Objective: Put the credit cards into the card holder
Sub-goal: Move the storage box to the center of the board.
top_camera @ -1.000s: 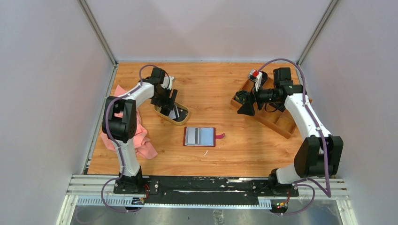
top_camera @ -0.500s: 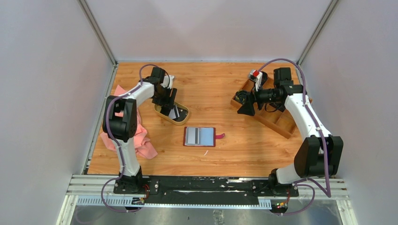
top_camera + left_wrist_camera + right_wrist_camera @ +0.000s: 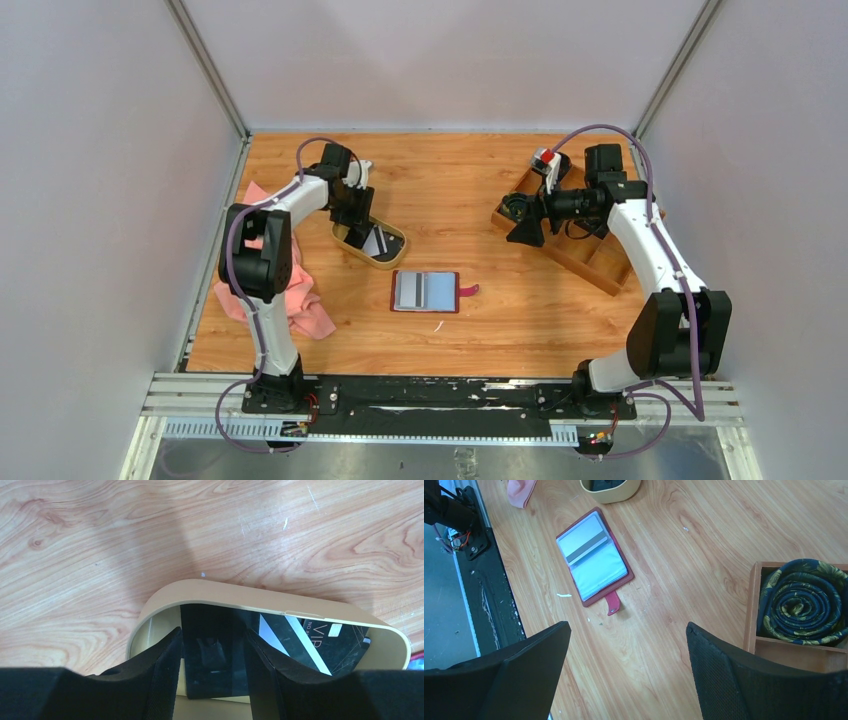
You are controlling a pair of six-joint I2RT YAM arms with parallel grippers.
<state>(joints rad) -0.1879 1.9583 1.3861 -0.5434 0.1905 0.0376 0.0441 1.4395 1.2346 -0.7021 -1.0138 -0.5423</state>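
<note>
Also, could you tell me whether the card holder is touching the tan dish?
Apart. The right wrist view shows bare table between the card holder and the tan dish; the top view agrees.

At least two credit cards [image 3: 320, 642], one card holder [image 3: 426, 291], one dish [image 3: 225, 587].

A lab test cell: plain pale walls [image 3: 100, 150] box in the wooden table [image 3: 450, 170] beyond the left pincer [image 3: 365, 225] and right pincer [image 3: 516, 222], metal rail [image 3: 450, 405] behind them
</note>
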